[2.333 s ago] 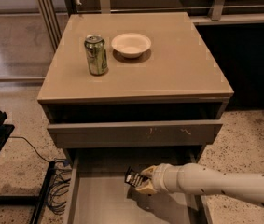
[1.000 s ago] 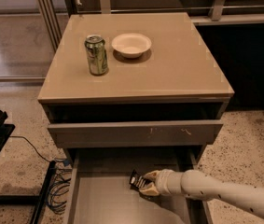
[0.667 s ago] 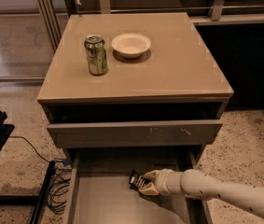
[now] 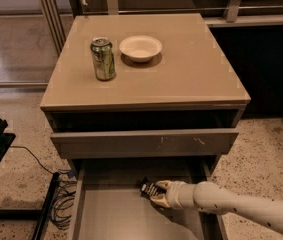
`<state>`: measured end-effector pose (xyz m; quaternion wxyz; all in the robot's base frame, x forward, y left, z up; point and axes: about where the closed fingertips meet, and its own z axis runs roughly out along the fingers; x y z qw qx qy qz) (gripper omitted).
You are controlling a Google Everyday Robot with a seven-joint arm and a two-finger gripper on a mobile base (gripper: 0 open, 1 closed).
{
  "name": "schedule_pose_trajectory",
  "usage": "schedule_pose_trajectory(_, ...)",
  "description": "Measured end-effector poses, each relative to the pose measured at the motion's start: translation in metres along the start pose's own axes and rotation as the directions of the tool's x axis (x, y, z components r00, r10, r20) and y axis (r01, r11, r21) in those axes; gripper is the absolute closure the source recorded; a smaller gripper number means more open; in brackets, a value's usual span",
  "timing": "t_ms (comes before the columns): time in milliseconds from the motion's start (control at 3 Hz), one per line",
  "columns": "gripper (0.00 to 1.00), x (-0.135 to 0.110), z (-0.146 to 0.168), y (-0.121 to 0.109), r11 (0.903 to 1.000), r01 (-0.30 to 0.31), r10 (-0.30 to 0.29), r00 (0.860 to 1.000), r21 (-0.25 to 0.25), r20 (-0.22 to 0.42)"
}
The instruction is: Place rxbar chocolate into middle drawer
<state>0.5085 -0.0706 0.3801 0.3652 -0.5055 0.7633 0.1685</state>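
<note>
The rxbar chocolate (image 4: 148, 188), a small black wrapper with white lettering, sits between the fingertips of my gripper (image 4: 157, 193). The gripper is opening to release it. The gripper reaches in from the right with the bar low over the back part of the middle drawer (image 4: 111, 215). This drawer is pulled out and has a plain grey floor. The pale arm (image 4: 241, 208) crosses the drawer's right wall.
Above it, a drawer with a scuffed grey front (image 4: 146, 143) stands slightly open. A green soda can (image 4: 103, 59) and a white bowl (image 4: 140, 48) stand on the cabinet top. Cables and a black stand (image 4: 11, 194) lie on the floor at left.
The gripper with the bar has moved slightly down and toward the back of the open drawer, then held nearly still over the last second.
</note>
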Motion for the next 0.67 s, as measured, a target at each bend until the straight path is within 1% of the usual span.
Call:
schedule_pose_trajectory(333,0.02,0.0,0.0,0.0,1.0,0.0,0.0,1.0,0.0,0.0)
schedule_pose_trajectory(667,0.0,0.0,0.0,0.0,1.0,0.0,0.0,1.0,0.0,0.0)
